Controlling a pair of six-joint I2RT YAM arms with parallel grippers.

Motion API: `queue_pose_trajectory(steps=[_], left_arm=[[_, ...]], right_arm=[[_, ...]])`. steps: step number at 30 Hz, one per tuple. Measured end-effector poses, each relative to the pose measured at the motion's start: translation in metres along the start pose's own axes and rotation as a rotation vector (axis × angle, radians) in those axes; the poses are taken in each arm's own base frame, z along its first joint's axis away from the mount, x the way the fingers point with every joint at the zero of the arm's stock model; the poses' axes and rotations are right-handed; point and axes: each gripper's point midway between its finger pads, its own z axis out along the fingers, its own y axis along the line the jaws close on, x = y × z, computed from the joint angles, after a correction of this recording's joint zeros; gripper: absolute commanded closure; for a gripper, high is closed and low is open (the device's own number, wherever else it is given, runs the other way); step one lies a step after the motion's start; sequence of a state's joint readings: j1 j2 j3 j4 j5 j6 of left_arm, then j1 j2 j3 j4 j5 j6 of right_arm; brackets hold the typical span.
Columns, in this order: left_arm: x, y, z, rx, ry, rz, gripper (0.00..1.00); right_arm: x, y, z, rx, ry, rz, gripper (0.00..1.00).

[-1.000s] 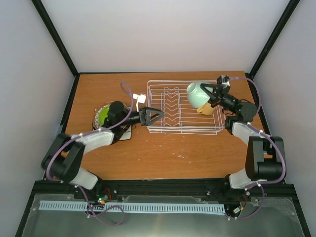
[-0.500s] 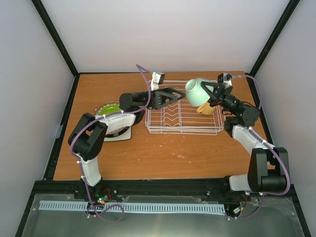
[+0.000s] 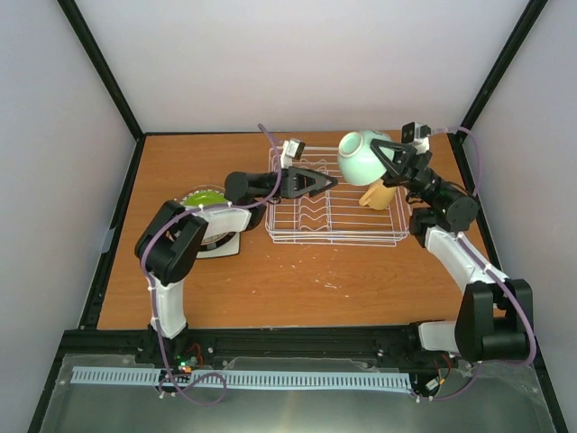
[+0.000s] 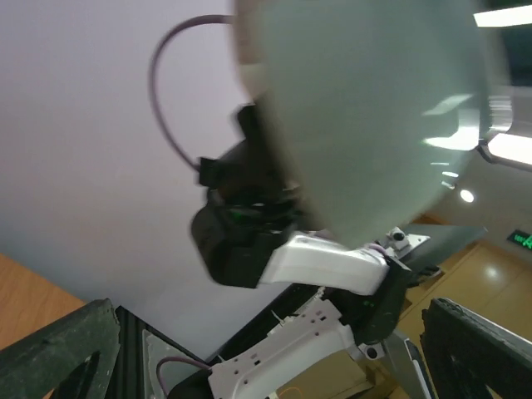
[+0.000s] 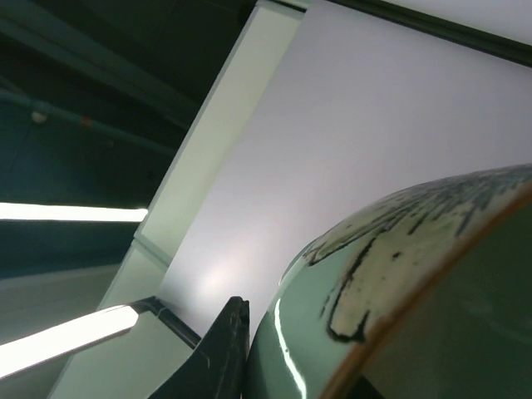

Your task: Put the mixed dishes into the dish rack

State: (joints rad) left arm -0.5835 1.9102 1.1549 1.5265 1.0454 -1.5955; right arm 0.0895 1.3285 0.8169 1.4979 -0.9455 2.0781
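My right gripper (image 3: 383,161) is shut on the mint-green bowl (image 3: 359,157), tipped on its side and held up over the back right of the white wire dish rack (image 3: 293,236). The bowl fills the lower right of the right wrist view (image 5: 416,299) against one black finger (image 5: 220,357). My left gripper (image 3: 329,183) is open and empty above the rack's middle, pointing at the bowl, which looms blurred in the left wrist view (image 4: 366,116). The yellow mug (image 3: 376,196) lies in the rack's right end. The lime-green plate (image 3: 204,199) tops a stack left of the rack, above the white square plate (image 3: 227,246).
The rack's wavy dividers (image 3: 311,203) stand under my left gripper. My right arm's links (image 4: 332,266) show close in front of the left wrist camera. The plate stack lies under my left forearm. Other plates in the stack are mostly hidden.
My left arm swung from the rack's front left corner up over the rack toward the bowl. My right gripper raised the bowl a little and tilted it.
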Motion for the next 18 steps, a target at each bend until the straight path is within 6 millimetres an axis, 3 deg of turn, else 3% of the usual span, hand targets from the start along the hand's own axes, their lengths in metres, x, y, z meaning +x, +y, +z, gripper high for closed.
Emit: queue_pose_trajectory(steps=[3,6,13,18], left_arm=[[0.007,0.025,-0.003,-0.026,0.005,-0.063,0.00],[0.002,0.033,0.005,-0.012,0.020,-0.078,0.00],[-0.035,-0.005,0.027,0.078,0.018,0.003,0.00],[-0.038,-0.010,0.029,0.089,0.016,-0.010,0.00]], right_arm=[[0.008,0.018,0.003,-0.031,0.011,-0.032,0.97],[0.012,0.024,0.005,-0.045,0.017,-0.040,0.97],[0.016,0.013,0.000,-0.030,0.007,-0.007,0.97],[0.017,0.011,-0.001,-0.028,0.006,-0.001,0.97]])
